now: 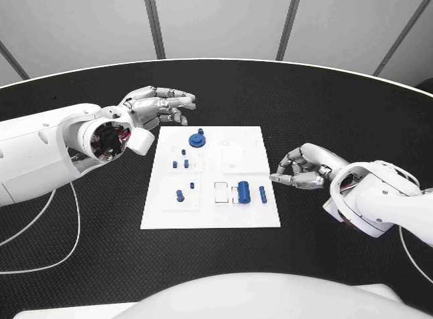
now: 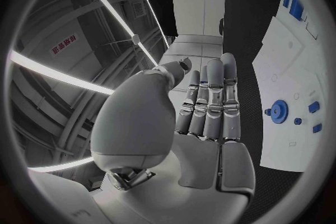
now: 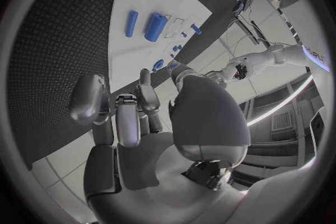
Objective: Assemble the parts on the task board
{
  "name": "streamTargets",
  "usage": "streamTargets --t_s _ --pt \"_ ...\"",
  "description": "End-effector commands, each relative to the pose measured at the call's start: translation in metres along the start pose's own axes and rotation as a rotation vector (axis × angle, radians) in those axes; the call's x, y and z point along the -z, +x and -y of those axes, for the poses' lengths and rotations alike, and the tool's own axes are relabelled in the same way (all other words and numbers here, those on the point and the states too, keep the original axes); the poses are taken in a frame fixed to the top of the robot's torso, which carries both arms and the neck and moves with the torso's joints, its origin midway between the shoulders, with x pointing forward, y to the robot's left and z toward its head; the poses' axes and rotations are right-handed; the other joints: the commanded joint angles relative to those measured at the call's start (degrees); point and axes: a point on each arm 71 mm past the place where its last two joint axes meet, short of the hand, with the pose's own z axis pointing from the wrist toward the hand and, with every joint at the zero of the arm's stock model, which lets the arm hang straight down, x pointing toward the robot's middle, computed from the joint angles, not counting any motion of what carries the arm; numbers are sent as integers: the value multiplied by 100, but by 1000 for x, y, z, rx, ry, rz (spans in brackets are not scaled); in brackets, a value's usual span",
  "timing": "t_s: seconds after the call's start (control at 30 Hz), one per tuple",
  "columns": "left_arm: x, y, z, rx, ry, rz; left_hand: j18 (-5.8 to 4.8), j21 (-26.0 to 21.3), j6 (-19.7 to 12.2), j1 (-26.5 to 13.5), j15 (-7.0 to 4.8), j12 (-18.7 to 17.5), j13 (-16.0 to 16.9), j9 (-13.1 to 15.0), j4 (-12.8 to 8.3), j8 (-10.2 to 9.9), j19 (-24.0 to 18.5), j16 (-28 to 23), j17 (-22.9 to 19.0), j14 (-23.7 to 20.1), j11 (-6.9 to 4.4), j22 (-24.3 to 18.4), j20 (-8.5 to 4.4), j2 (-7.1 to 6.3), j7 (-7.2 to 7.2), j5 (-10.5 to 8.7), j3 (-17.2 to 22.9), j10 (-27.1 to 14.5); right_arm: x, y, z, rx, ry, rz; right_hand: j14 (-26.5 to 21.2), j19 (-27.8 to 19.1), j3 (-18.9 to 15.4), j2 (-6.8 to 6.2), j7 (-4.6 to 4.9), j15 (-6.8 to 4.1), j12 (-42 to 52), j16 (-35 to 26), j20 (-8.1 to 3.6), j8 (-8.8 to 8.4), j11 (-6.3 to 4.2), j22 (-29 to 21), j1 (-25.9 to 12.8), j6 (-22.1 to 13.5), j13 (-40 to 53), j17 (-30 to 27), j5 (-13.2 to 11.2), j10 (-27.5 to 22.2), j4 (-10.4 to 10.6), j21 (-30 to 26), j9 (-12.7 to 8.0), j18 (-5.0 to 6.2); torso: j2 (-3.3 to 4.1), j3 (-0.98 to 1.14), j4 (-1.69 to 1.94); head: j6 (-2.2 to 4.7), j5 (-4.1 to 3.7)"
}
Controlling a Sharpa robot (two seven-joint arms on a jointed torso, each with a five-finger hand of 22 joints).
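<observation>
The white task board (image 1: pixel 211 216) lies in the middle of the table. On it are a blue round disc (image 1: pixel 197 139) near the far edge, several small blue pegs (image 1: pixel 179 195) on the left side, and a thick blue cylinder (image 1: pixel 244 192) beside a thin one (image 1: pixel 263 194) at the near right. My left hand (image 1: pixel 161 106) hovers off the board's far left corner, fingers stretched out, holding nothing. My right hand (image 1: pixel 302 167) sits just off the board's right edge, fingers half curled and empty. The left wrist view shows the disc (image 2: pixel 279 111); the right wrist view shows both cylinders (image 3: pixel 155 27).
The black table (image 1: pixel 302 100) spreads round the board on all sides. A thin white cable (image 1: pixel 68 219) loops on the table under my left arm.
</observation>
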Motion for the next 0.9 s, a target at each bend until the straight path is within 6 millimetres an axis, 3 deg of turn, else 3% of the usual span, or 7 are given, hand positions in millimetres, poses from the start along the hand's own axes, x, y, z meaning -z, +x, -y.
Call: streamTargets --t_s 0.03,0.53,0.73,0.9 --pt "0 0 0 0 0 -1 39 -33 -8 0 3 19 6 9 -4 28 10 -1 9 -34 -10 -6 42 70 34 -27 -25 -34 -6 7 -3 -1 10 -6 465 26 -37 -10 0 -13 25 28 7 25 -2 209 -65 -67 14 820 -18 14 51 14 11 -85 9 -13 2 0 -10" --pt "-1 2 0 0 0 -7 39 -33 -8 0 3 19 6 9 -4 28 10 -1 9 -34 -10 -6 42 70 34 -27 -25 -34 -34 42 -26 -2 -9 -50 468 -4 -287 -1 73 37 45 51 42 -114 62 222 -188 -314 97 850 -55 -22 87 -40 -9 -79 11 1 8 0 22" --pt "-1 3 0 1 0 -10 39 -36 -5 -2 3 24 7 11 -3 35 11 0 15 -36 -11 -8 41 76 33 -28 -28 -33 -39 54 -29 7 -6 -84 469 -7 -344 11 83 48 55 55 52 -126 73 228 -231 -335 119 855 -57 -24 93 -41 -8 -79 9 -12 5 0 25" --pt "-1 3 0 1 0 -9 39 -36 -5 -2 3 24 7 11 -3 35 11 0 15 -36 -11 -8 41 76 33 -28 -28 -33 -42 61 -26 17 9 -112 471 -6 -388 31 87 53 74 63 58 -127 77 238 -276 -334 146 870 -59 -17 96 -32 -4 -80 11 -10 6 0 33"
